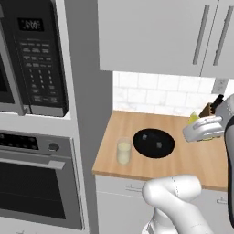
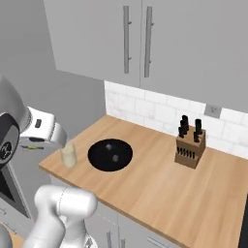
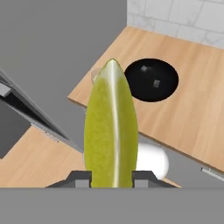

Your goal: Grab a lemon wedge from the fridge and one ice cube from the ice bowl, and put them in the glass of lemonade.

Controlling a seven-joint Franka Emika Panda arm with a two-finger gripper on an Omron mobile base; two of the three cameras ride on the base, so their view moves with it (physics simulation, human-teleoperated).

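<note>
On the wooden counter (image 2: 160,184), near its left front corner, stands the glass of lemonade (image 1: 123,151), upright, with pale liquid inside. Just beside it, to the right, lies the ice bowl (image 1: 154,143), black, wide and shallow, with two small ice cubes (image 1: 158,145) in it, apart from each other. Glass and bowl close together, but not touching. Further right on the counter, near the tiled wall (image 2: 145,104), stands a wooden knife block (image 2: 190,149) with dark handles, well apart from the bowl.

In front of the counter, to the right of the bowl in the left base view, hangs the gripper (image 1: 206,129), with the lemon wedge (image 3: 111,127) between its fingers (image 3: 79,178). Jaws clamped on the wedge, one at each side of its lower end. In the hand view the wedge stands upright, yellow-green with a pale line along its middle, its tip pointing toward the glass and hiding most of it; the bowl lies to the right of the tip.

Left of the counter, a black microwave (image 1: 32,59) above a wall oven (image 1: 36,183). Above the counter, grey cabinets (image 2: 145,43) with bar handles.
</note>
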